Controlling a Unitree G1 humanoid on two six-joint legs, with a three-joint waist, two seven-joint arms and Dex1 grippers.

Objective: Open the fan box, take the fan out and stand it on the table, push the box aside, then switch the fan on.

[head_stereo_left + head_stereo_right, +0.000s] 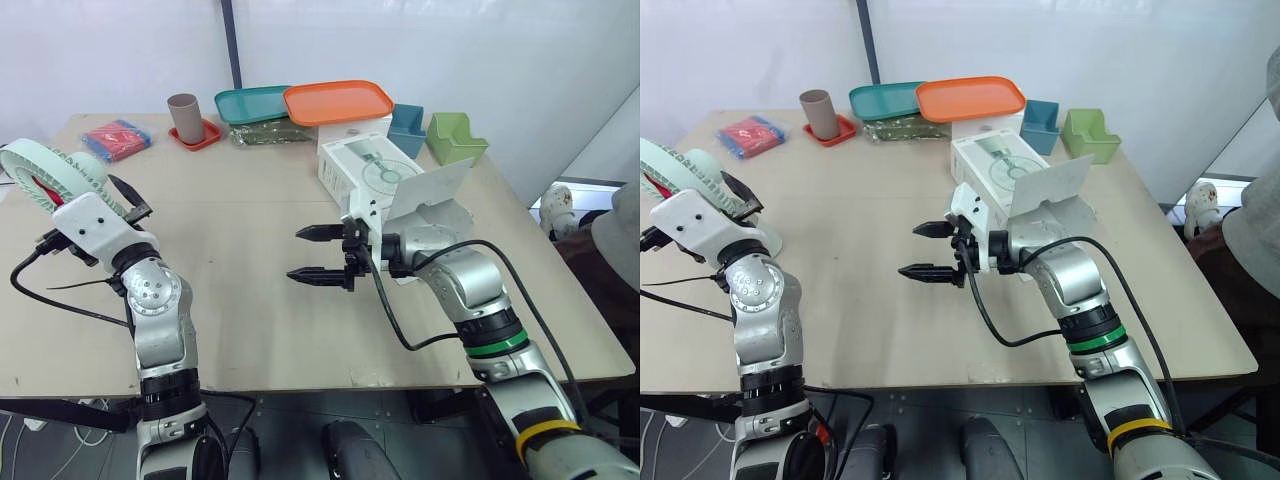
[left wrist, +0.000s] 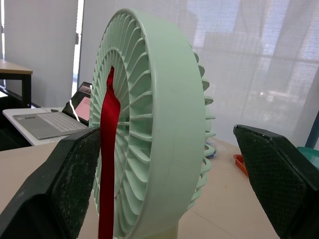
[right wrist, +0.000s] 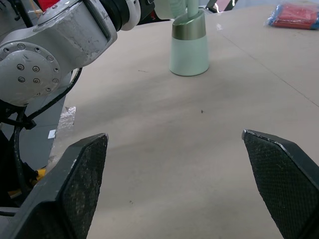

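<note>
The fan [image 1: 55, 175] stands upright on its mint base [image 3: 189, 47] close to the left edge of the tabletop [image 1: 250, 330], out of its box. A red ribbon [image 2: 108, 164] hangs down the face of its round grille. The left gripper [image 2: 167, 132] is at the fan's head with its jaws wide. The grille sits between the two fingers: one finger [image 2: 65, 189] is just beside the ribboned face, though contact cannot be made out, and the other [image 2: 279, 179] is well apart from the rim.

The right gripper [image 1: 296, 254] hovers over the middle of the tabletop, pointing toward the left edge, jaws wide and holding nothing.

Behind it, toward the far right corner, lies the white fan box [image 1: 370, 170] with one end flap [image 1: 428, 190] standing open.

Along the far edge are a brown cup [image 1: 183, 115] on a small red dish [image 1: 205, 137], a teal tray [image 1: 252, 103], an orange tray [image 1: 338, 101] overlapping it, a green packet [image 1: 270, 132], a blue bin [image 1: 406, 128] and a green bin [image 1: 455, 137]. A red and blue packet [image 1: 117, 138] lies near the far left corner.
</note>
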